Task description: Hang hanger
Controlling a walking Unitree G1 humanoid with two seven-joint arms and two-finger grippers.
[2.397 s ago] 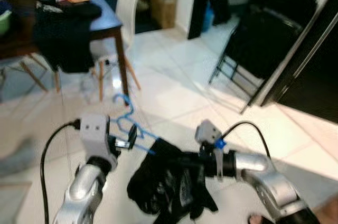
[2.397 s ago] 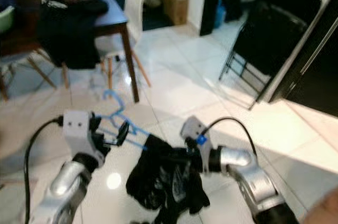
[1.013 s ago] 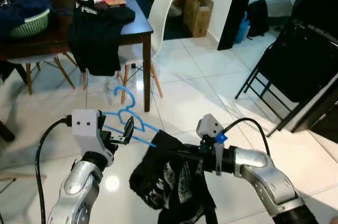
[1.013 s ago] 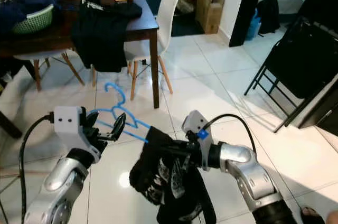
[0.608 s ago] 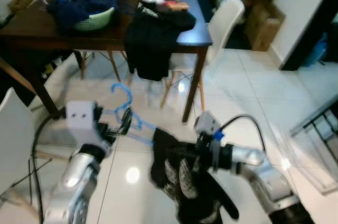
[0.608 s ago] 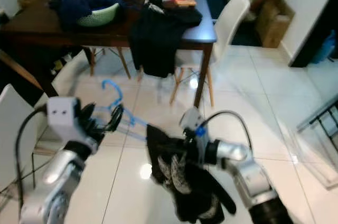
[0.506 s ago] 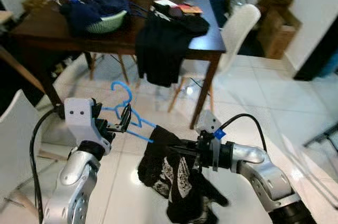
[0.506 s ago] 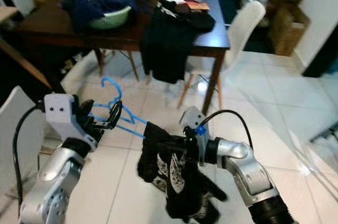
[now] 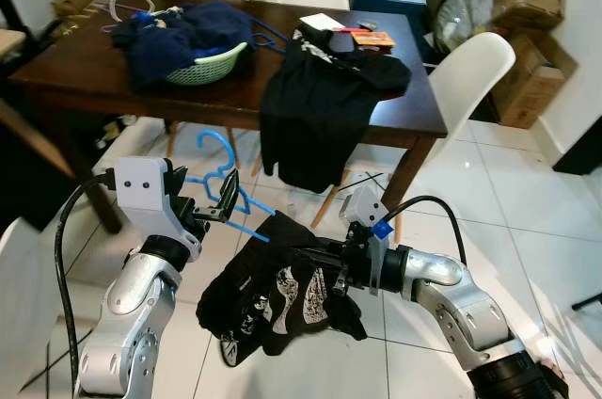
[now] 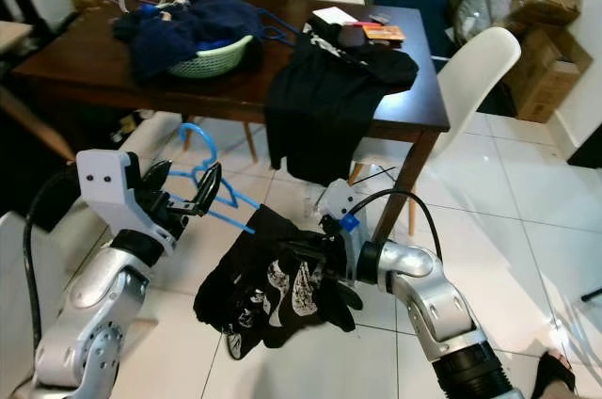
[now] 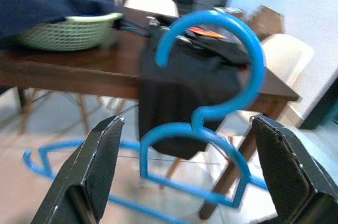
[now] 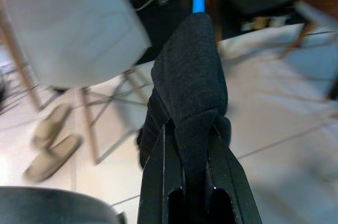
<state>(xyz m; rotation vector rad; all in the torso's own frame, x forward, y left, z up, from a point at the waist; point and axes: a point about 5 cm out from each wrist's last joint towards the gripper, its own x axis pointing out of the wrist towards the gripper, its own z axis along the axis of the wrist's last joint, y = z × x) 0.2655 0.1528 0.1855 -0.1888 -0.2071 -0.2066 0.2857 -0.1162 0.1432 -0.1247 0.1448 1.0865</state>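
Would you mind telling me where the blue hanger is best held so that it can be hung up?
Probably at the neck just under the hook, coming from the robot's left, where the left tool already sits. The blue hanger has its hook up and free there, while the black T-shirt covers its right end, which the right tool pinches through the cloth.

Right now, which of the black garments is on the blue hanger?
The black printed garment held by the right pincer, draped over the blue hanger; the other black garment hangs over the table edge.
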